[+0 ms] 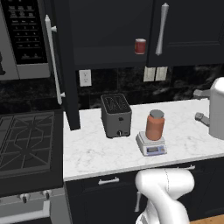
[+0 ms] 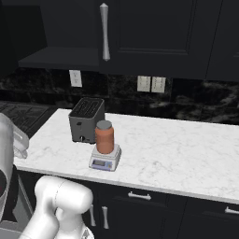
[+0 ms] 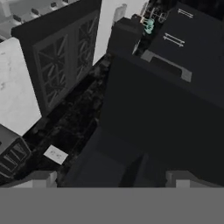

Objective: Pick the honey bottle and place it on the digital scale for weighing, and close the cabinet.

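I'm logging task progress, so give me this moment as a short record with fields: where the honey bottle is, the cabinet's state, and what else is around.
honey bottle: upright on the digital scale
cabinet: left door swung open, not yet closed
on cabinet shelf: small red can
beside scale: dark toaster, to its left on the marble counter
left of counter: stove
tool: state cannot be told

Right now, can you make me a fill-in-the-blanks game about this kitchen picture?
1. The honey bottle stands on the digital ____.
2. The toaster sits on the white ____, beside the scale.
3. The left door of the cabinet is swung ____.
4. The little can on the cabinet shelf is coloured ____.

Missing words: scale; counter; open; red
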